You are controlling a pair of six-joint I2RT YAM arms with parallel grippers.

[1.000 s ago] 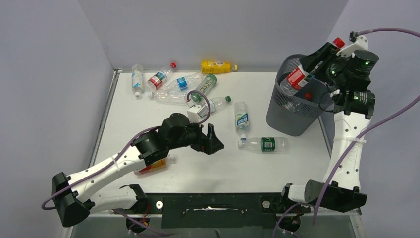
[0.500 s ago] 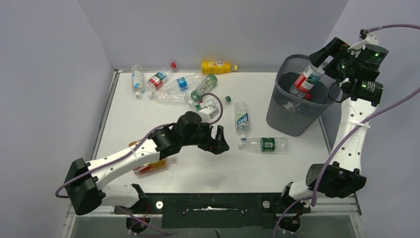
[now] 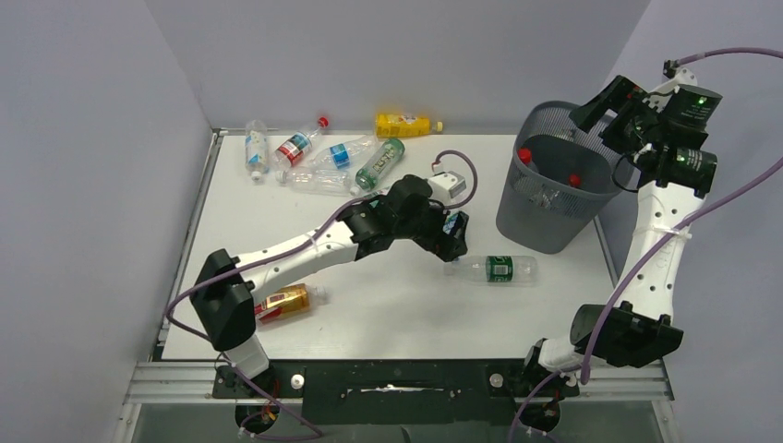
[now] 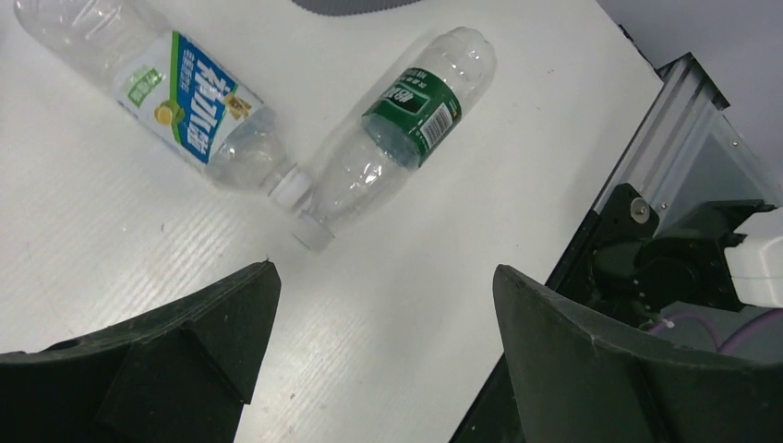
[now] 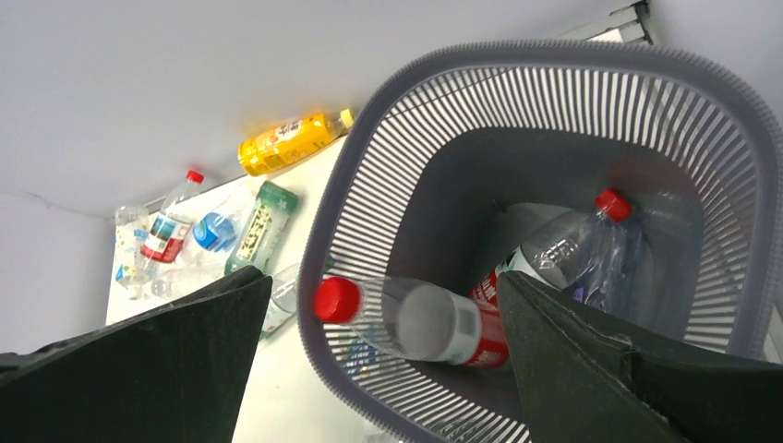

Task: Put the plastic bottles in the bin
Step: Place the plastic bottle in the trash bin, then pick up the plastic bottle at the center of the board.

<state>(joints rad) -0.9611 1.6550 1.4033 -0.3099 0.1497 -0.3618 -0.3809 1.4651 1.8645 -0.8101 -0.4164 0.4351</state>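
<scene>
Your right gripper point(image 5: 383, 281) hangs open over the dark grey mesh bin point(image 5: 554, 51); next, close your open left gripper point(image 4: 383, 272) on the clear green-labelled plastic bottle point(image 4: 406, 115).

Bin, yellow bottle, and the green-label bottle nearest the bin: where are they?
bin point(image 5: 554, 52): right wrist view, on its top rim.
yellow bottle point(image 3: 403, 125): top view, on its middle.
green-label bottle point(image 4: 412, 109): left wrist view, on its green label.
</scene>
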